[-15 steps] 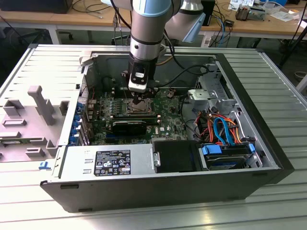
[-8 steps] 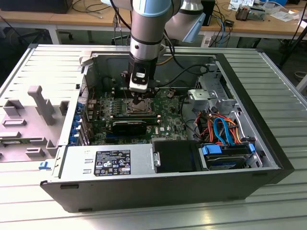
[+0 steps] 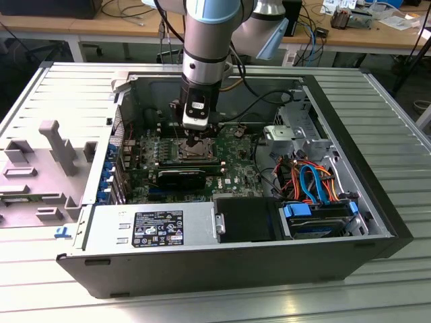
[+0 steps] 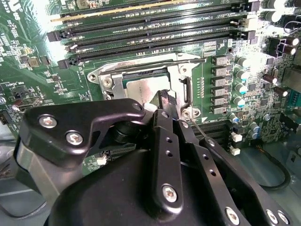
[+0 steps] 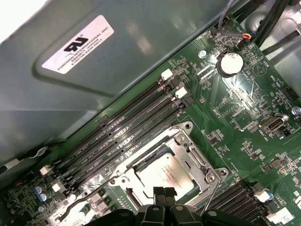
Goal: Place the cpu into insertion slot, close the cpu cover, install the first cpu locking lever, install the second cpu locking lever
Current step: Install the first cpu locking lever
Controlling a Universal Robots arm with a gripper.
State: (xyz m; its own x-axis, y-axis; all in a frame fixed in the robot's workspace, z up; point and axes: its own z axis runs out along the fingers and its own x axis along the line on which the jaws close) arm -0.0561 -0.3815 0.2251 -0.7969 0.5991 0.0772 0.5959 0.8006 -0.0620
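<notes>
The cpu (image 4: 142, 87) (image 5: 160, 173) lies flat in the insertion slot (image 3: 192, 152) on the green board, its silver top showing in both wrist views. The silver cpu cover (image 4: 186, 88) (image 5: 189, 147) lies down around it, framing the chip. My gripper (image 3: 195, 144) (image 4: 168, 101) (image 5: 164, 192) hangs straight over the socket with its black fingertips together, at the edge of the cpu and holding nothing. One locking lever (image 4: 155, 64) (image 5: 75, 207) runs along the side by the memory slots. A second thin lever (image 4: 202, 128) (image 5: 212, 190) sticks up beside my fingers.
Long black memory slots (image 5: 122, 127) run beside the socket. A black expansion card (image 3: 182, 176) sits in front of the socket in the exterior view. Cables and drive bays (image 3: 316, 182) crowd the exterior view's right; the case wall (image 5: 94, 80) stands close behind the memory slots.
</notes>
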